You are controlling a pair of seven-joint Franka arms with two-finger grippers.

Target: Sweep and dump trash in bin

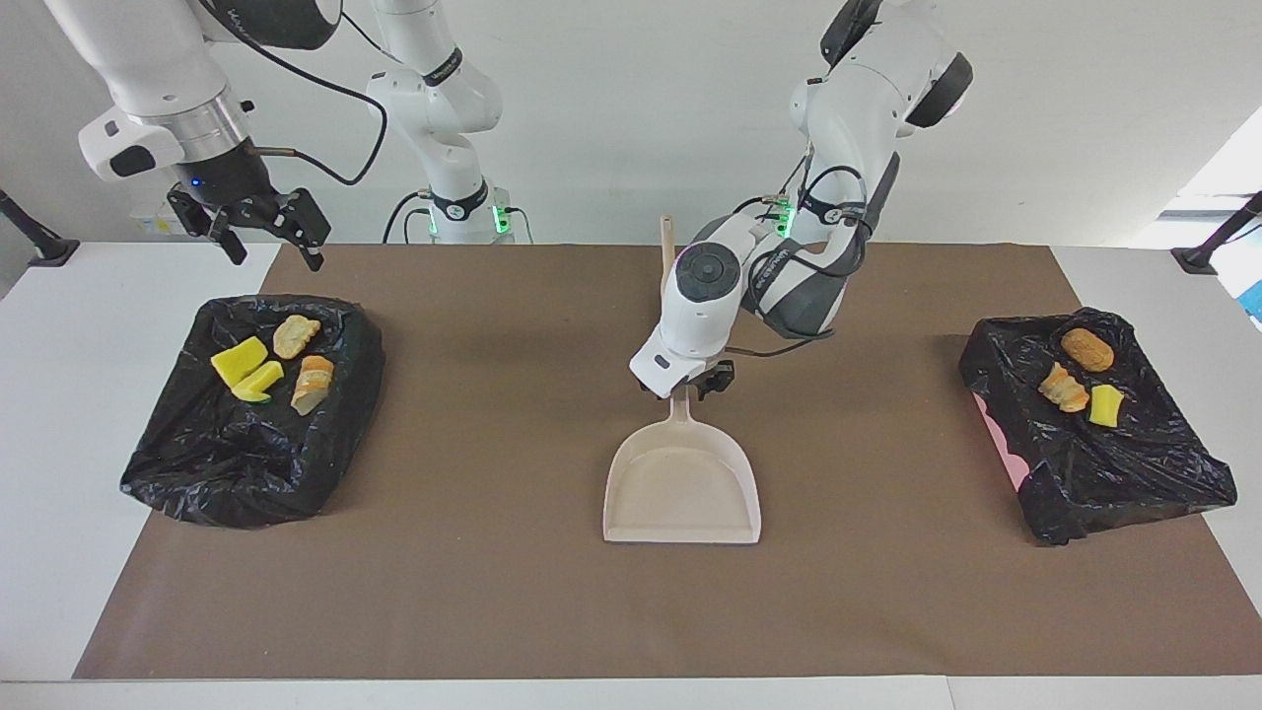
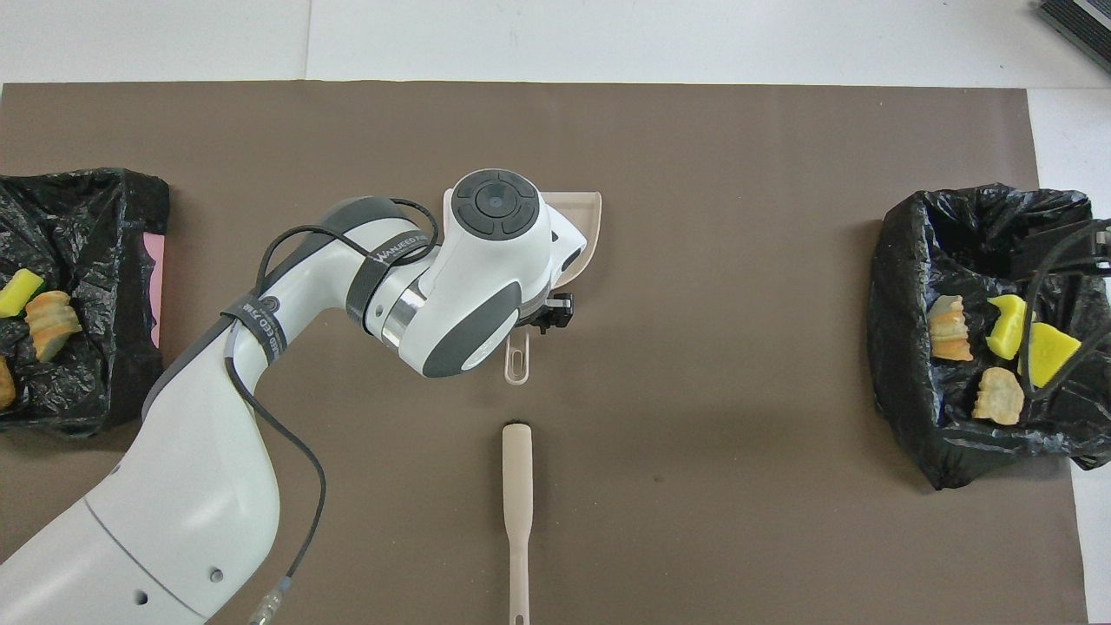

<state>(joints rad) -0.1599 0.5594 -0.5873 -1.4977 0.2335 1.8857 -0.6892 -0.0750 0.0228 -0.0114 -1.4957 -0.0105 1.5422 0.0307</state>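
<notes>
While the left gripper (image 1: 693, 387) sat low over the thin handle end of the beige dustpan (image 1: 682, 488), I could not tell whether its jaws were open or shut on that handle; the dustpan lay flat on the brown mat (image 1: 493, 602), and its wide mouth pointed away from the robots; nothing lay in the pan. Just nearer to the robots than that gripper lay the beige brush (image 2: 517, 486), straight in line with the dustpan's handle and not touching it.

Well away from those jaws, toward the left arm's end of the table, sat a bin lined with a black bag (image 1: 1124, 493); three pieces of trash lay inside it: an orange-brown bun (image 1: 1087, 349), a pale ridged lump (image 1: 1064, 388) and a yellow sponge block (image 1: 1106, 405).

At the other end, the right gripper (image 1: 264, 237) hung up in the air with its jaws wide apart and nothing between them; this arm waited. It hung over a second black-bagged bin (image 1: 237, 473); four more pieces of trash lay in that bin, close together: a yellow sponge (image 1: 240, 361), a green-and-yellow sponge (image 1: 258, 383) touching it, a beige lump (image 1: 296, 335) and a pale orange-edged piece (image 1: 314, 383). No trash lay on the mat between the two bins.
</notes>
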